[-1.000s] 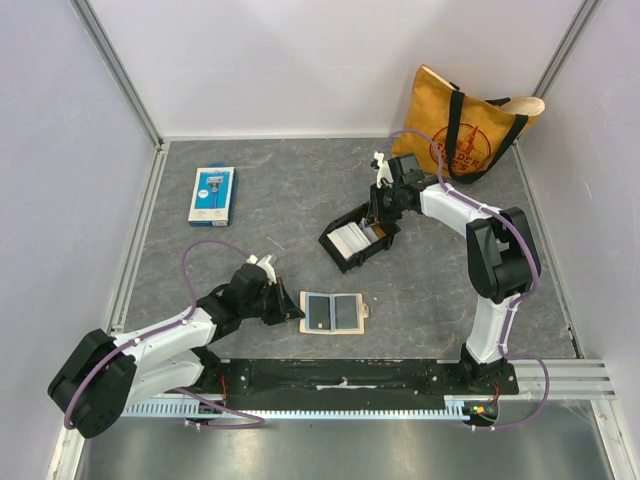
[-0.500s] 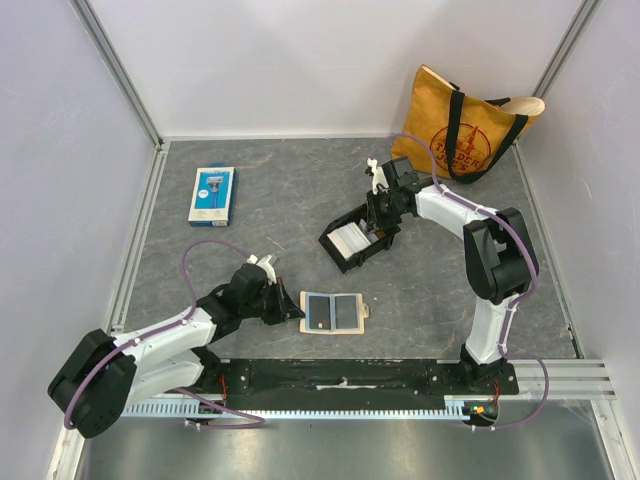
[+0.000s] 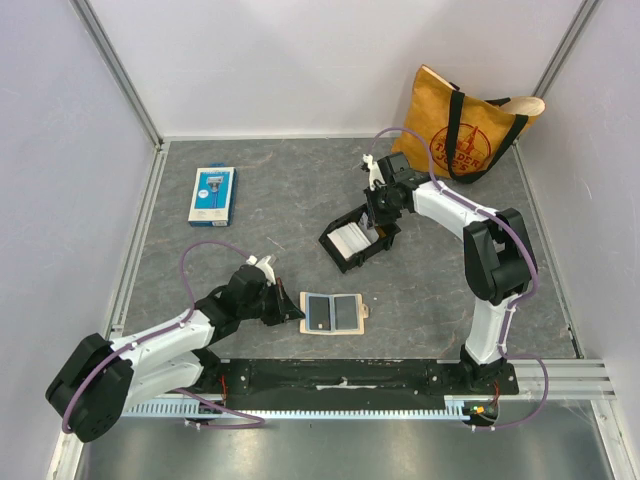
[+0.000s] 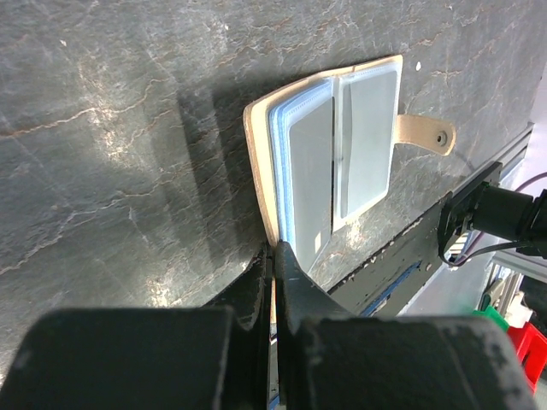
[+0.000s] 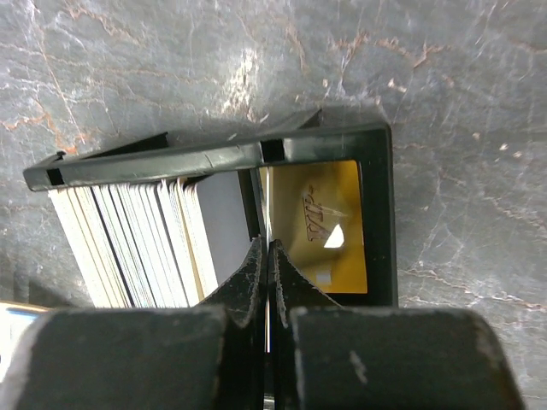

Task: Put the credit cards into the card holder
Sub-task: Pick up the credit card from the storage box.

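The tan card holder (image 3: 332, 313) lies open near the front edge, clear sleeves up; it also shows in the left wrist view (image 4: 342, 145) with its side tab (image 4: 425, 135). My left gripper (image 3: 291, 315) (image 4: 274, 249) is shut on the holder's left edge. The credit cards stand as a stack (image 5: 128, 248) in a black tray (image 3: 345, 262) (image 5: 214, 154), with a gold card (image 5: 320, 226) lying flat in its right part. My right gripper (image 3: 378, 222) (image 5: 268, 248) is inside the tray, shut on one thin card seen edge-on; I cannot tell its colour.
A blue-and-white retail package (image 3: 212, 194) lies at the back left. A yellow tote bag (image 3: 470, 130) leans in the back right corner. Grey walls and metal rails bound the dark stone-patterned table.
My right gripper has shifted slightly left over the black tray. The left arm and the card holder have not moved.
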{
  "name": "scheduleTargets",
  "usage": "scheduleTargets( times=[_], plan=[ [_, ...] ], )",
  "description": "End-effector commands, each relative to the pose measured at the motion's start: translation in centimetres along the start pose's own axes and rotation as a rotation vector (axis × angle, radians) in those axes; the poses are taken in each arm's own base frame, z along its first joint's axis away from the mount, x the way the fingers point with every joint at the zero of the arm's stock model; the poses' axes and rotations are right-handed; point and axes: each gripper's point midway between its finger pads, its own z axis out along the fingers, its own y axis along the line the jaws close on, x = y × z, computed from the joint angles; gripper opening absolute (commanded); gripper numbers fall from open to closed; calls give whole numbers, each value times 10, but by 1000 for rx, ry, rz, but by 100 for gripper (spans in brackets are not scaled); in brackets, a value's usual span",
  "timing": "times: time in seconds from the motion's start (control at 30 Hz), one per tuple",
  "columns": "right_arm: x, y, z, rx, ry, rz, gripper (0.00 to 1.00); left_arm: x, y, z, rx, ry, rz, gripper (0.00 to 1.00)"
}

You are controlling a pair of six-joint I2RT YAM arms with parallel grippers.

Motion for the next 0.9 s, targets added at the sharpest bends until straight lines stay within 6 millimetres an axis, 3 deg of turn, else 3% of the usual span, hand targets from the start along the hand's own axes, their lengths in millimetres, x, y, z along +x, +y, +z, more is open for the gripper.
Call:
scheduleTargets(
  times=[0.0,0.17,0.43,0.57,0.73,0.87],
  plan=[
    [-36,10,-28,70,-97,-86,0,-3,-9,-2,47,-16,25,2],
    [-37,7,-36,207,-103,-147,0,-2,-9,-3,50,-18,22,2],
    [-60,20,-85,300,-249,-182,0,-2,-10,-3,57,-17,22,2],
    [-58,26,-104,314,-286,-163,0,-1,-11,-4,64,-17,21,2],
    [-43,59,-131,223,-414,-61,0,-1,-12,-6,74,-21,16,2],
    [-10,99,-142,61,-554,129,0,-1,-15,-7,89,-21,16,2]
  ],
)
